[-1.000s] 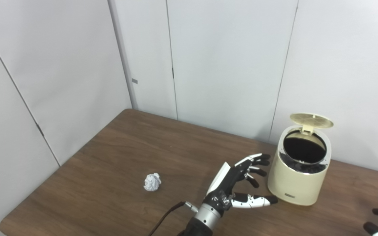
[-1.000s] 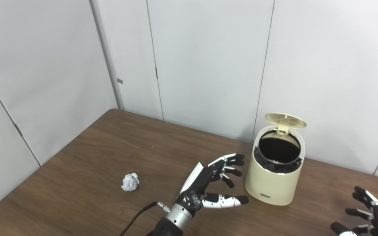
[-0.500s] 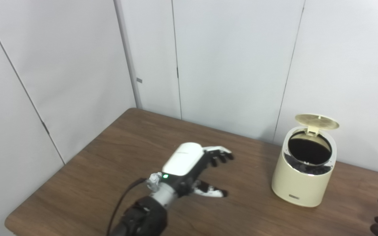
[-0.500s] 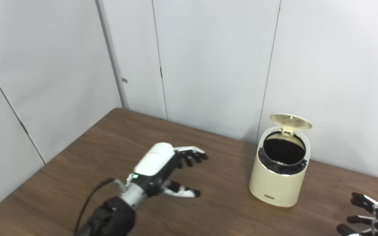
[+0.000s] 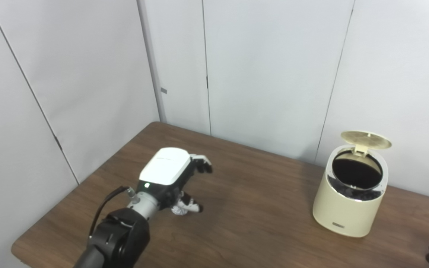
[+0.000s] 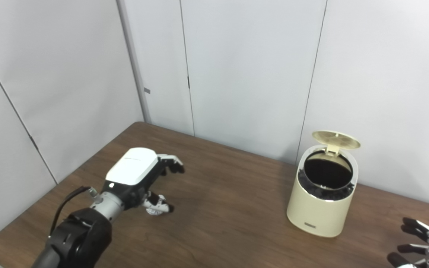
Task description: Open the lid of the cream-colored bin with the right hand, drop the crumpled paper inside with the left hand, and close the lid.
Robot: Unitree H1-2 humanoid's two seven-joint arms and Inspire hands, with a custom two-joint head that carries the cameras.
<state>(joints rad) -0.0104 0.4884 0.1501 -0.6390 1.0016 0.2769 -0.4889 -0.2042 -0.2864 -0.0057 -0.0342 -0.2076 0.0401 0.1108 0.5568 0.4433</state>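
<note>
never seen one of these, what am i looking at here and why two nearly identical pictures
It is a humanoid robot at a wooden table. The two pictures come from two cameras side by side on its head, so they show the same scene from slightly different spots. The left robot hand is lowered over a crumpled paper that is mostly hidden beneath it; whether it grips the paper yet cannot be seen. The right robot hand waits open at the lower right edge. The cream bin stands with its lid open.

You see a dark brown wood-grain table [image 5: 259, 208] with a rounded near-left corner, set into the corner of pale grey wall panels [image 5: 270, 70] (thin dark seams run between them), one seam carrying a small grey tab [image 5: 163, 90].
</note>
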